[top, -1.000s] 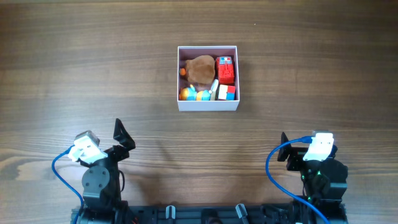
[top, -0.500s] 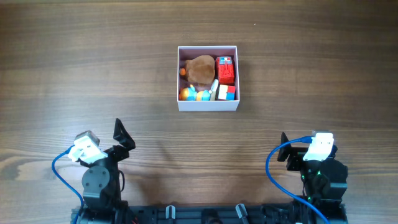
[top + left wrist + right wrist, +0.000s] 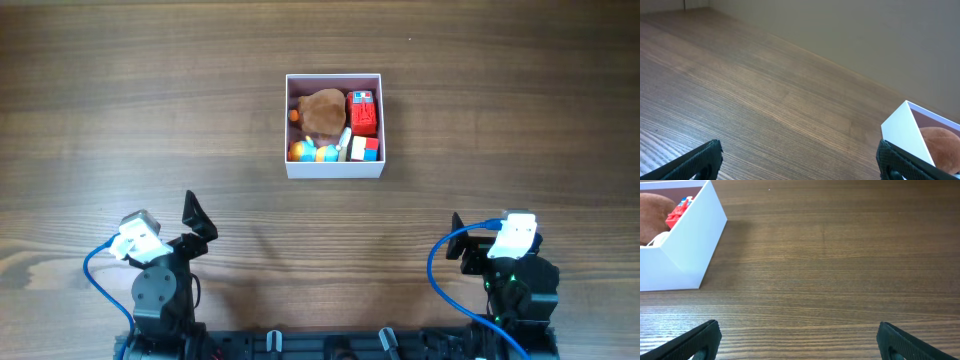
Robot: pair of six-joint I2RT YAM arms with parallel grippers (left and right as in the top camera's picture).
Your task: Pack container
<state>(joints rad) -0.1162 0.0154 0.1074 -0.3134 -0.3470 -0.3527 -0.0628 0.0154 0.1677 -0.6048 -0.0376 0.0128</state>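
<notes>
Though it's thin-walled, container [image 3: 335, 171] sits square.

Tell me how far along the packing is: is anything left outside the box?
Looks essentially done. The container holds the brown plush, the red toy and several smaller pieces. Nothing is in hand: the left gripper and right gripper are open and empty, well short of the box. Left: no loose toy shows on the table, and no lid is visible.
</notes>
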